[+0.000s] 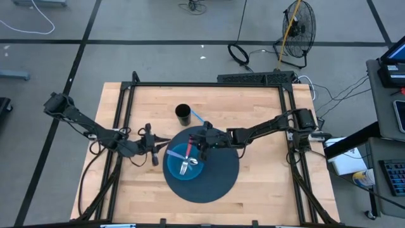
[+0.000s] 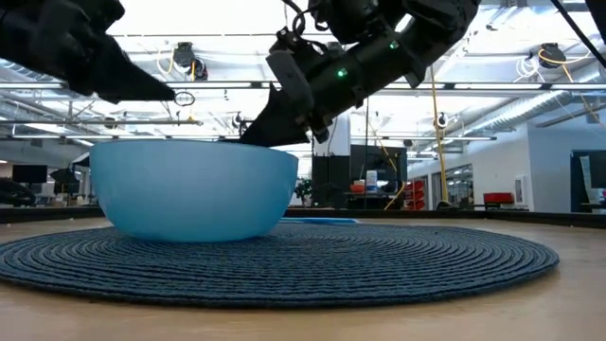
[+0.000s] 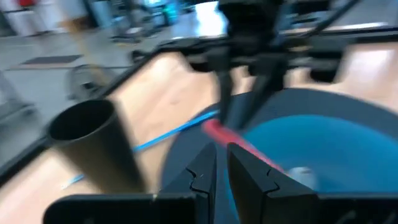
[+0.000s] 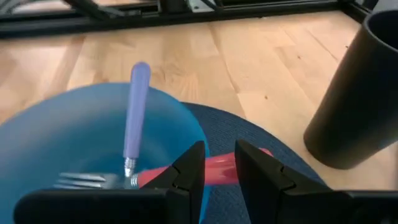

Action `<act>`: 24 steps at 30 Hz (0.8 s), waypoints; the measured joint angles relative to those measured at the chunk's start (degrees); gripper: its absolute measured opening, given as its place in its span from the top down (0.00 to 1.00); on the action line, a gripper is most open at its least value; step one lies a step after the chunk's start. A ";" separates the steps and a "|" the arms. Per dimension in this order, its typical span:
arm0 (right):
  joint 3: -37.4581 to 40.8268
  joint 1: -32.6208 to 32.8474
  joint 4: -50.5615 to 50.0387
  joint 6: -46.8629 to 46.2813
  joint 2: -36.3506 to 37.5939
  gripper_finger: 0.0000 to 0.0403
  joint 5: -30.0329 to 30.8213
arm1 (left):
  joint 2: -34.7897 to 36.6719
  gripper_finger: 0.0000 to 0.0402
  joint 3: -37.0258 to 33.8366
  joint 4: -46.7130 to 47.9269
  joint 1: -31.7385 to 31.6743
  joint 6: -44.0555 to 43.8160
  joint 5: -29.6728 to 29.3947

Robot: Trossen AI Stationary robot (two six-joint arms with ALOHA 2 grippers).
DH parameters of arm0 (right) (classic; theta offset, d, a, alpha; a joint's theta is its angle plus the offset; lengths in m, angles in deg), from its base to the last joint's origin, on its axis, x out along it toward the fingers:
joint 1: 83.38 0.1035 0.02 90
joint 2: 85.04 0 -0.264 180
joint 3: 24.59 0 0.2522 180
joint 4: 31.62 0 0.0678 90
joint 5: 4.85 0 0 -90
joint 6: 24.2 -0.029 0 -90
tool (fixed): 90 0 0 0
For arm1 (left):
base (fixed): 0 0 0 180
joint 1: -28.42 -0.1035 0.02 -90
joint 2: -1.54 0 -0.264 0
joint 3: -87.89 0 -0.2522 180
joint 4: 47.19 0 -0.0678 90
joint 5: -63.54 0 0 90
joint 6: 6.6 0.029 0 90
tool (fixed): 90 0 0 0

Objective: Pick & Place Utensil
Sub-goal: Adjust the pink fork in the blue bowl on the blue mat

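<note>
A light blue bowl (image 1: 185,166) (image 2: 189,189) sits on a round dark blue mat (image 1: 218,180). In it lies a spoon with a lavender handle (image 4: 135,118), head on the bowl's bottom and handle leaning up the wall. A red-handled utensil (image 4: 219,169) (image 3: 239,142) lies across the bowl's rim. My right gripper (image 1: 201,145) (image 4: 219,149) hangs over that rim, part open above the red handle. My left gripper (image 1: 155,154) (image 3: 221,158) is shut and empty, just left of the bowl. A black cup (image 1: 183,114) (image 4: 357,99) stands upright beyond the mat. My right gripper has the red utensil's handle (image 4: 219,171) under its two fingers, near the bowl's rim on the side toward the cup. The fingers (image 3: 225,109) slant down from the table's right. The handle lies about level, its other end down in the bowl.
A thin blue utensil (image 1: 197,118) (image 3: 177,129) lies flat on the wood beside the cup. Black frame rails run along the table's left, right and far edges. Bare wood shows near the front edge and on both sides of the mat.
</note>
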 joint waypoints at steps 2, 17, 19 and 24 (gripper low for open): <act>0.00 0.46 -0.18 2.24 0.34 0.79 0.06 | -0.01 0.88 0.00 -2.08 -0.33 1.97 4.89; 0.00 6.55 -27.27 6.61 20.82 0.79 17.78 | -12.20 0.88 10.61 -2.24 -15.32 6.83 32.07; 0.00 7.69 -31.23 5.35 23.42 0.79 20.16 | -16.32 0.88 13.73 -0.29 -17.24 7.21 34.67; 0.00 10.92 -38.69 2.04 28.01 0.79 24.70 | -24.12 0.88 21.15 6.97 -20.93 7.24 37.16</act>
